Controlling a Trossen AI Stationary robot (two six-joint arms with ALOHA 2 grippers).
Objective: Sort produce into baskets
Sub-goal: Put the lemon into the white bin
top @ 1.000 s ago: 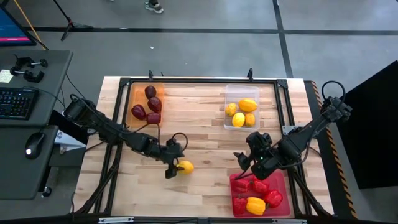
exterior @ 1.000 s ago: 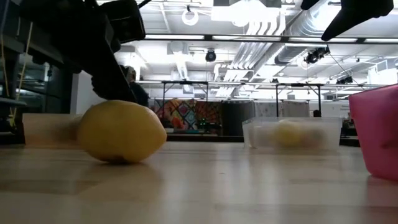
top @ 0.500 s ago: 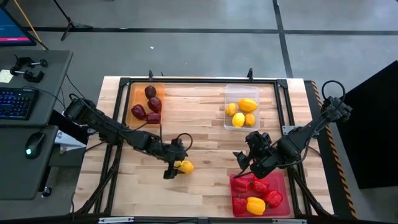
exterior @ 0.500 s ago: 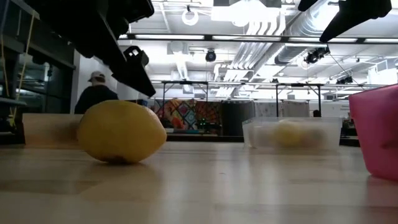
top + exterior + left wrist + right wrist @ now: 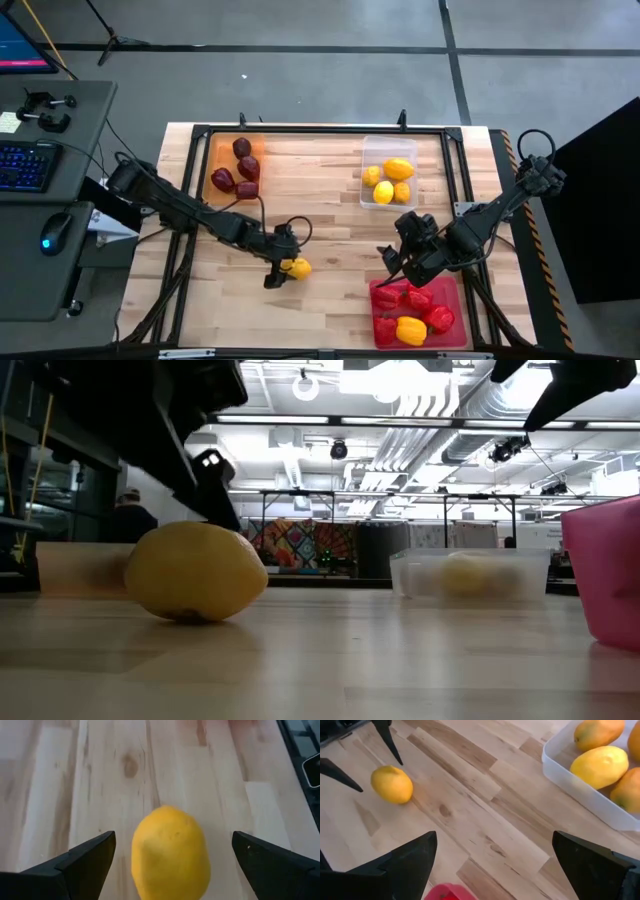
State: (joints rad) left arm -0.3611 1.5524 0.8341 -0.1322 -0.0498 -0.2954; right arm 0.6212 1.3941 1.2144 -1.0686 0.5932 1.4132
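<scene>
A yellow lemon-like fruit [image 5: 297, 267] lies on the wooden table [image 5: 320, 215], near its middle front. My left gripper [image 5: 283, 268] is open, with one finger on either side of the fruit [image 5: 170, 852], and touches nothing. My right gripper [image 5: 385, 266] is open and empty, above the table beside the far left corner of the pink tray [image 5: 450, 300]. The orange tray [image 5: 218, 150] holds four maroon pieces. The clear tray [image 5: 372, 148] holds several yellow and orange citrus fruits. The pink tray holds red peppers and one yellow-orange pepper.
A black frame [image 5: 320, 130] runs round the table's edge. The orange tray stands at the far left, the clear tray at the far right, and the pink tray at the near right. Bare wood lies between the trays. A desk with a keyboard [image 5: 25, 165] stands left of the table.
My left gripper has opened wider, staying near the yellow fruit. The fruit has stayed where it was.
</scene>
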